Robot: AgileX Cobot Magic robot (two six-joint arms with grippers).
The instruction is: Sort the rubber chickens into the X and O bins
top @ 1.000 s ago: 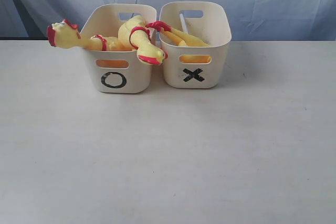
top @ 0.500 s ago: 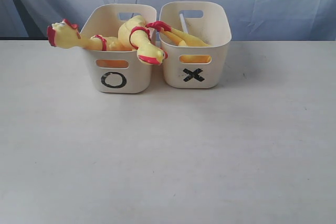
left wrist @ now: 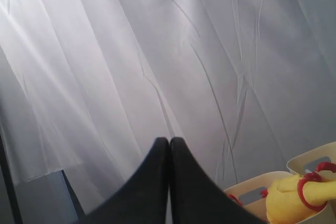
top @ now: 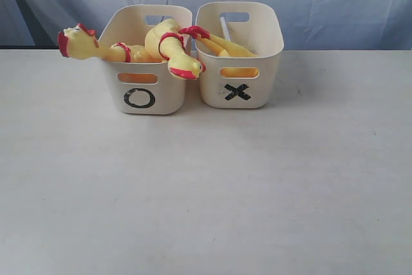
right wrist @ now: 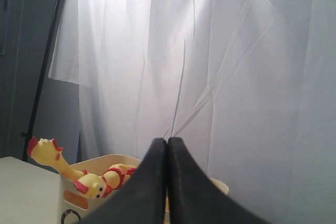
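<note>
Upper centre: two chickens (top: 172, 48) in O bin (top: 168, 94), third chicken (top: 229, 48) in X bin (top: 265, 82). Left hand (left wrist: 169, 141), right hand (right wrist: 167, 141) closed, empty.

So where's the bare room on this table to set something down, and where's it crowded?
Free: the table in front of the O bin and X bin, plus strips left of the O bin and right of the X bin. Crowded: the O bin, two rubber chickens spilling over its rim.

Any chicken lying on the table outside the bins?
No: the exterior view shows two chickens in the O bin, necks hanging over its rim, and a third chicken in the X bin.
</note>
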